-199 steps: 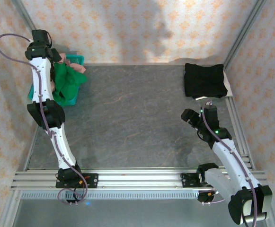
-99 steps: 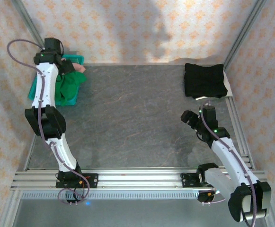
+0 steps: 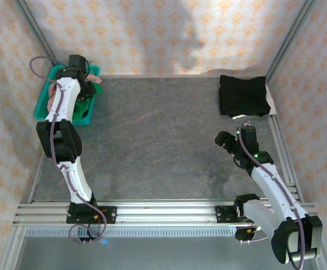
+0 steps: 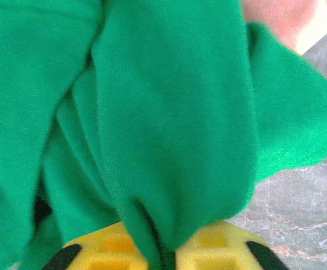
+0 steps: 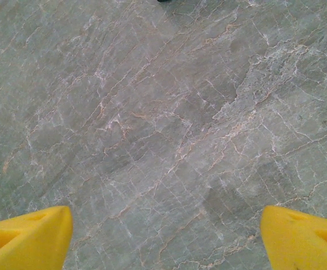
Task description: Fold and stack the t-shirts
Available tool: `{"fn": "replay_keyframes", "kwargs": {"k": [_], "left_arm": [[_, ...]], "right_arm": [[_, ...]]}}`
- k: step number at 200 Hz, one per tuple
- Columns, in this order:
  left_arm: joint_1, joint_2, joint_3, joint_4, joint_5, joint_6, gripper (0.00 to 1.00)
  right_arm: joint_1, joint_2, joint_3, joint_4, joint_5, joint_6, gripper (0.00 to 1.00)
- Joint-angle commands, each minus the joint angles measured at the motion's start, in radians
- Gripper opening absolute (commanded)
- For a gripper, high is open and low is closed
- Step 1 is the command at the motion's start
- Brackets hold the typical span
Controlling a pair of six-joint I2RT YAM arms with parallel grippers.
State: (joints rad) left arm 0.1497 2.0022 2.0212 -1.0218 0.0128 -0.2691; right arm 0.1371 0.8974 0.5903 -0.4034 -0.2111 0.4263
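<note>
Left gripper [image 4: 162, 250] pinches the green t-shirt [image 4: 169, 112]. Lift slowly (pink cloth [image 4: 276, 17] lies just beyond its tips). Right gripper [image 5: 163, 236] hangs spread.

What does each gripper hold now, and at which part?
The left gripper pinches a bunched fold of the green t-shirt; the right gripper, open, holds nothing.

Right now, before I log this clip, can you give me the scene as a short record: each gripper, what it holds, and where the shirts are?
left gripper: shut, pinching a fold of the green t-shirt
green t-shirt location: bunched at the teal basket, far left corner
pink shirt: partly visible behind the green one
right gripper: open, holding nothing, over bare table
black t-shirt: compact rectangle at the far right corner, looks folded
stack: at least two shirts so far
</note>
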Motion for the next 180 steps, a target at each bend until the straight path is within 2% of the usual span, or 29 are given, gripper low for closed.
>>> {"fn": "replay_keyframes", "kwargs": {"k": [1,29,54,69,94,111,137,147,161,165,168,177,180], "left_arm": [[0.014,-0.086,0.188,-0.077,-0.088,0.010,0.01],[0.062,-0.137,0.448,-0.084,-0.113,-0.002,0.00],[0.085,-0.193,0.494,0.060,-0.117,-0.014,0.00],[0.093,-0.207,0.503,0.119,-0.028,-0.044,0.00],[0.074,-0.217,0.540,0.184,0.262,-0.117,0.00],[-0.016,-0.242,0.550,0.216,0.361,-0.127,0.00],[-0.228,-0.272,0.538,0.191,0.381,-0.071,0.00],[-0.287,-0.282,0.489,0.185,0.384,-0.078,0.00],[-0.305,-0.311,0.338,0.218,0.409,-0.154,0.00],[-0.304,-0.323,0.277,0.249,0.421,-0.170,0.05],[-0.304,-0.331,0.231,0.268,0.424,-0.181,0.14],[-0.305,-0.354,0.098,0.330,0.400,-0.194,0.47],[-0.304,-0.359,0.052,0.346,0.383,-0.196,0.54]], "right_arm": [[0.007,-0.006,-0.006,-0.001,0.028,-0.014,0.87],[0.007,-0.011,-0.004,-0.005,0.031,-0.012,0.87],[0.006,-0.012,-0.010,0.009,0.024,-0.005,0.87],[0.007,-0.012,-0.012,0.014,0.016,-0.003,0.87],[0.007,-0.014,-0.004,0.008,0.015,-0.005,0.87],[0.007,-0.021,-0.001,0.003,0.012,-0.004,0.87],[0.006,-0.026,0.006,0.014,-0.010,0.003,0.87],[0.006,-0.026,0.010,0.020,-0.023,0.006,0.87],[0.007,-0.028,0.014,0.025,-0.034,0.011,0.87],[0.007,-0.030,0.014,0.027,-0.037,0.011,0.87],[0.007,-0.031,0.014,0.028,-0.037,0.012,0.87],[0.007,-0.032,0.015,0.028,-0.041,0.014,0.87],[0.007,-0.032,0.016,0.029,-0.043,0.016,0.87]]}}
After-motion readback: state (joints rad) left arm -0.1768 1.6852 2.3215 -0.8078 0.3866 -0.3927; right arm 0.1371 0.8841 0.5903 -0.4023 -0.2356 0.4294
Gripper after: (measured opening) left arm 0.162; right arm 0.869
